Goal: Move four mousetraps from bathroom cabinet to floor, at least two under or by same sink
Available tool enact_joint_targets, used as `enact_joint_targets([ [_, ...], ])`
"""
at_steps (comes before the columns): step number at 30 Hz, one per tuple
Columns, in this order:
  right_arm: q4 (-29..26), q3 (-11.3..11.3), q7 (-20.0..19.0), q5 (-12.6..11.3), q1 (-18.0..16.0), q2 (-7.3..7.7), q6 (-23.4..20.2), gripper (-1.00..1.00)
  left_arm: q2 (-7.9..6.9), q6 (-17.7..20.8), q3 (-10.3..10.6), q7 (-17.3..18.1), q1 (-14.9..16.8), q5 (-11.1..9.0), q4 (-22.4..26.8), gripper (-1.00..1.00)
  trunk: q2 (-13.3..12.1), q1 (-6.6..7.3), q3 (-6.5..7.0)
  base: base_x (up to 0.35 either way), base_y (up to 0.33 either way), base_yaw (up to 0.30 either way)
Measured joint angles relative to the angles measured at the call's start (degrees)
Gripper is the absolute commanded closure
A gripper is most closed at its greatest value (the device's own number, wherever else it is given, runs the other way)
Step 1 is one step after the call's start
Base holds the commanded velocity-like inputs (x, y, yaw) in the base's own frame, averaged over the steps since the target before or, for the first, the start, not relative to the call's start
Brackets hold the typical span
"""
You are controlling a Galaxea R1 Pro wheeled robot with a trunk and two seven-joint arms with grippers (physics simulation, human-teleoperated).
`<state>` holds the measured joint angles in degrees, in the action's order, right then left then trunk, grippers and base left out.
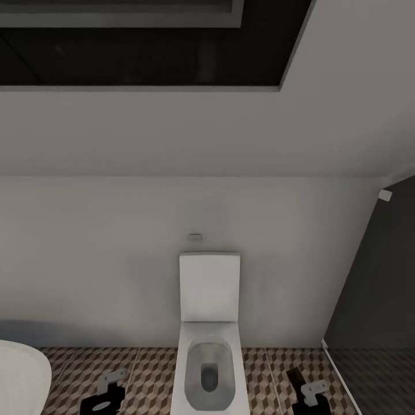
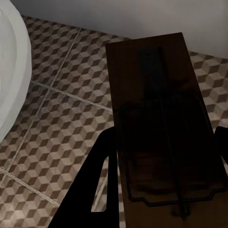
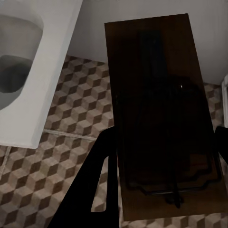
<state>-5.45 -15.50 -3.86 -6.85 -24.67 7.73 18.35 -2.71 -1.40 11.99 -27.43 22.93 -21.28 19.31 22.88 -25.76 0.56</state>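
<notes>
Tools [image 2: 161, 190] [image 3: 161, 190] each clamp a mousetrap [image 2: 161, 118] [image 3: 161, 118] above bathroom floor [image 2: 61, 133].

Left gripper [image 1: 106, 392] sits low at seven o'clock, right gripper [image 1: 308, 392] at five. Both are clamped on something.

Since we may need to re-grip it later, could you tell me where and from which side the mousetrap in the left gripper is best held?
By its long edges near the middle, as now: the mousetrap is a flat board with wire on its top face, so the left gripper should come in from above, fingers on the bare sides, clear of the wire.
</notes>
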Motion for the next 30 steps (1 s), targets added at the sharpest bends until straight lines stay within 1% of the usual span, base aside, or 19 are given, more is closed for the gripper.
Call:
enact_joint_targets([
  [8,0.07,-0.15,0.26,0.2,0.0,-0.02,0.16,1.0,0.01,-0.03,0.05,0.06,-0.01,-0.02,-0.03,1.0,0.0,0.0,0.0,0.0,0.0,0.0],
  [12,0.09,-0.14,0.28,0.15,0.0,-0.02,0.14,1.0,-0.11,-0.06,0.01,1.37,-0.01,0.02,-0.06,1.0,0.0,0.0,0.0,0.0,0.0,0.0],
  [14,0.1,-0.13,0.29,0.11,0.01,-0.02,0.12,1.0,-0.13,-0.03,0.0,2.81,-0.01,0.05,-0.07,1.0,0.78,-0.44,-0.35,0.0,0.0,0.0],
  [18,0.11,-0.09,0.34,0.06,0.03,-0.02,0.11,1.0,-0.16,-0.06,-0.01,3.92,-0.02,0.13,-0.08,1.0,2.37,-1.31,-1.04,0.0,0.0,0.0],
  [30,0.12,-0.04,0.43,-0.01,0.05,-0.02,0.08,1.0,-0.27,-0.12,-0.01,4.29,-0.04,0.17,-0.09,1.0,7.13,-3.94,-3.13,0.0,0.0,0.0],
])
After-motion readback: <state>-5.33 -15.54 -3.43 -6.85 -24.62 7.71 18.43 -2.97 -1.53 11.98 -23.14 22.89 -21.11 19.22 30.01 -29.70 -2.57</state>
